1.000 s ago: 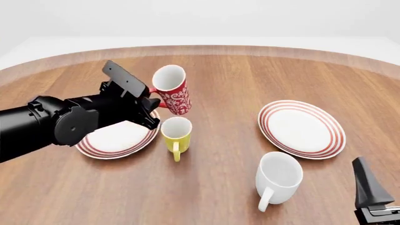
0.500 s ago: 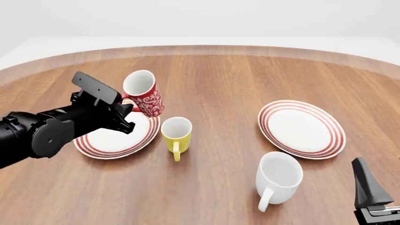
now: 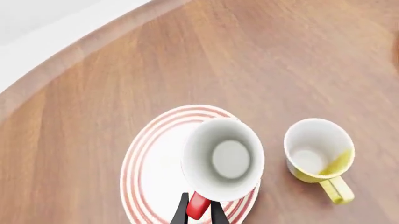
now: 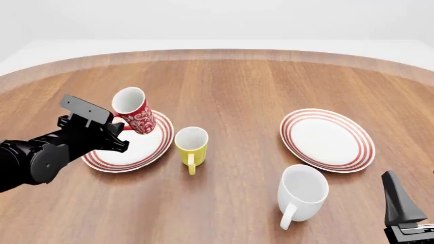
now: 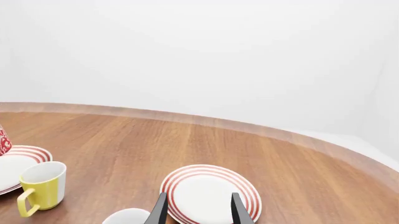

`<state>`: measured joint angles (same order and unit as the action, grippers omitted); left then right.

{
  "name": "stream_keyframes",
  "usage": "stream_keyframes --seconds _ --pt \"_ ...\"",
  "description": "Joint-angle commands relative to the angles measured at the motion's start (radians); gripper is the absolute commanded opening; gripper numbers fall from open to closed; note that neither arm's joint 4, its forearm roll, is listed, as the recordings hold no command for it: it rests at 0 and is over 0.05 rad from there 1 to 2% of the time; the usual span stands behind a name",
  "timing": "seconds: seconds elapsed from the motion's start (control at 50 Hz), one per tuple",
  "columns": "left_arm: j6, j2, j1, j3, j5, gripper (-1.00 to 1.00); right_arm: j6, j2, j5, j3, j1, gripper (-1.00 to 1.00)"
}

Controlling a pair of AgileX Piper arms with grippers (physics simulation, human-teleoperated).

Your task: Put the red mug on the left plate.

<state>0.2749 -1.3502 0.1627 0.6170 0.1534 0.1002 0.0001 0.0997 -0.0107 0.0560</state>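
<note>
The red mug (image 4: 135, 111) with its white scroll pattern hangs tilted above the left plate (image 4: 146, 150), held by its handle. My left gripper (image 4: 121, 128) is shut on that handle. In the left wrist view I look into the mug's white inside (image 3: 223, 158), with the red handle (image 3: 198, 205) pinched between the two dark fingers (image 3: 181, 212) and the ringed left plate (image 3: 149, 163) below. My right gripper (image 5: 196, 205) stands open at the near right of the table, holding nothing; in the front view only the right arm's dark body (image 4: 400, 211) shows.
A yellow mug (image 4: 191, 145) stands just right of the left plate. A second ringed plate (image 4: 328, 139) lies at the right, and a larger white mug (image 4: 302, 193) stands in front of it. The round wooden table's edge (image 4: 217, 53) curves at the back.
My left arm has drawn back and to the left, carrying the red mug from above the yellow mug to over the left plate and lower. The right arm has not moved.
</note>
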Motion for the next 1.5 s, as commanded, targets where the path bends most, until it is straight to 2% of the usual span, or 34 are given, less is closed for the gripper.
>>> stream_keyframes --seconds 0.02,0.2,0.44,0.94,1.5 --pt "0.032 -0.037 -0.058 -0.019 0.058 -1.0 0.0 0.0 -0.002 -0.001 -0.001 1.0" --pt "0.08 -0.078 -0.091 -0.008 0.092 -1.0 -0.001 0.0 -0.004 -0.004 -0.001 1.0" --pt "0.109 -0.126 -0.109 -0.001 0.117 -1.0 -0.004 0.0 -0.005 -0.005 -0.004 1.0" --pt "0.104 -0.21 -0.117 -0.046 0.198 -1.0 -0.006 0.0 0.0 0.001 -0.007 1.0" --pt "0.112 -0.269 -0.16 -0.035 0.241 -1.0 -0.005 0.0 0.003 -0.001 -0.005 1.0"
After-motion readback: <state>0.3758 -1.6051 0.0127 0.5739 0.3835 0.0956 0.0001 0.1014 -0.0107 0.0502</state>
